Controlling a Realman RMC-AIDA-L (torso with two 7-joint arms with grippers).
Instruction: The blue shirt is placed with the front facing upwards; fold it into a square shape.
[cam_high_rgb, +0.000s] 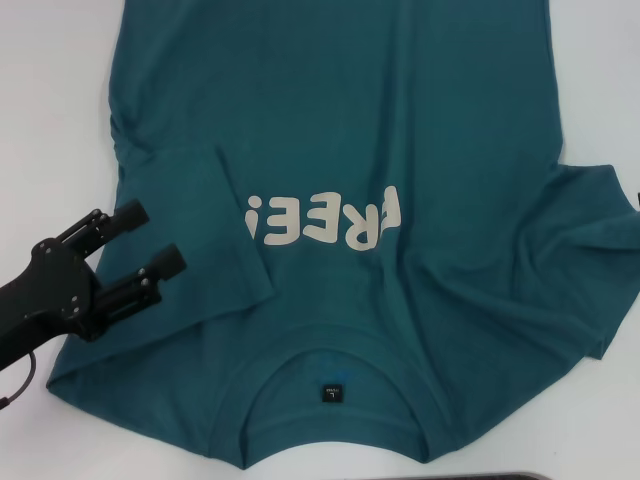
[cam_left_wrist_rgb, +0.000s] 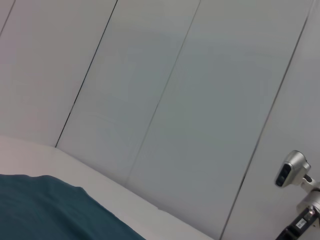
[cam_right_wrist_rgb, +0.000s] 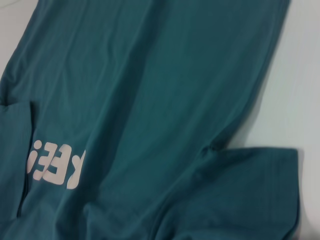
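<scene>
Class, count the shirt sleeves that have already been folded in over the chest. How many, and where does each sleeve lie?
1. On the blue shirt, the sleeve on the robot's left lies folded over the chest beside the lettering, near the open left gripper. The right sleeve is out to the side, rumpled.

A white bench (cam_high_rgb: 60, 110) lay beneath pale wall panels (cam_left_wrist_rgb: 200, 100) split by thin dark seams — a small silver camera (cam_left_wrist_rgb: 290, 170) stood on a mount beside them.

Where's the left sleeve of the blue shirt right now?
In the head view, the left sleeve is folded inward onto the blue shirt, its edge reaching the "FREE!" lettering, just beside the open left gripper.
</scene>
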